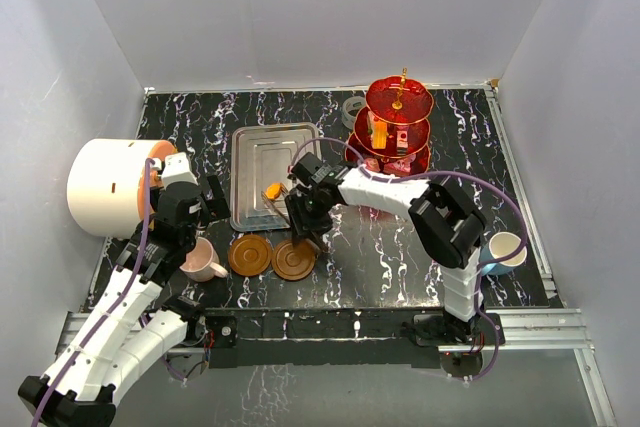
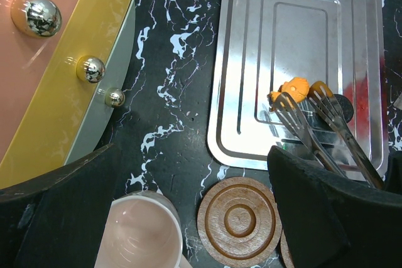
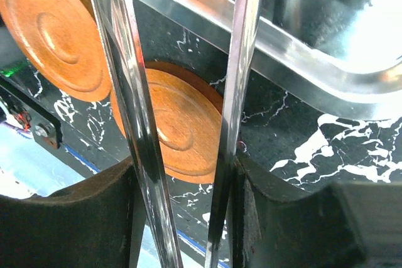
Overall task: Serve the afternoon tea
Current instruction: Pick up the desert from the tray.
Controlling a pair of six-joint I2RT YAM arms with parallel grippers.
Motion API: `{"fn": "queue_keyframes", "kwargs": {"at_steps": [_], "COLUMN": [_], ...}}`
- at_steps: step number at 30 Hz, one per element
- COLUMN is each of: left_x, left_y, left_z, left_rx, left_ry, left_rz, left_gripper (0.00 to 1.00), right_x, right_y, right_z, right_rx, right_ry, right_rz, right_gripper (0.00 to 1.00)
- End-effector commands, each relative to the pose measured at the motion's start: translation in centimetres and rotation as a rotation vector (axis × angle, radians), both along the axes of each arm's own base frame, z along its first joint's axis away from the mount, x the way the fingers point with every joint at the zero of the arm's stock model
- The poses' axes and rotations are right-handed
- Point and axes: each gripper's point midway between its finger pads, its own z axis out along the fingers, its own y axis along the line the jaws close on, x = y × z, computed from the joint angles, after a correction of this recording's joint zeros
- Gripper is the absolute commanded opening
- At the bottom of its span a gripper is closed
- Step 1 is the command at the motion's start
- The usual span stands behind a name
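Observation:
The red three-tier stand [image 1: 398, 127] stands at the back right with sweets on its tiers. My right gripper [image 1: 305, 217] is part open around steel tongs [image 2: 301, 130]. The tong tips lie over the steel tray [image 2: 301, 29] right at two orange sweets [image 2: 294, 88]. The tong arms [image 3: 122, 92] stand apart in the right wrist view. My left gripper [image 2: 191, 161] is open and empty above the pink cup [image 2: 135, 233] and a brown saucer [image 2: 239, 221]. The second saucer [image 1: 294, 260] lies beside the first, under the right gripper. The blue cup [image 1: 505, 250] stands at the near right.
The big white drum with an orange face [image 1: 105, 185] stands at the left, close to my left arm. A small grey object [image 1: 353, 107] lies behind the stand. White walls enclose the black marbled table [image 1: 400, 257] on three sides.

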Motion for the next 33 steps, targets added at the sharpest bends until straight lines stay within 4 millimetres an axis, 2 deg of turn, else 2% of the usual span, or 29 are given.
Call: {"fn": "queue_keyframes", "kwargs": {"at_steps": [1,8,14,31,33], "left_x": [-0.1,-0.1,-0.1,-0.1,-0.1], "left_y": [0.3,0.3,0.3,0.4,0.4], "left_z": [0.8,0.7,0.6,0.6,0.7], "left_rx": [0.006,0.007,0.009,0.011,0.009], "left_ry": [-0.018,-0.015,-0.011,-0.008,-0.011], "left_rz": [0.009,0.009,0.009,0.01,0.012], "left_gripper": [0.99,0.99,0.99,0.99,0.99], "right_x": [2.1,3.0,3.5,3.1,3.2], "right_y": [2.2,2.9,2.5,2.1,2.2], "right_z": [2.4,2.5,2.2,1.9,2.2], "right_rx": [0.077,0.073,0.015,-0.148,-0.146], "right_ry": [-0.065,-0.077,-0.102,-0.183,-0.191], "right_rz": [0.0,-0.011,-0.021,0.006,0.003], "right_gripper": [0.44,0.45,0.45,0.43,0.38]}}
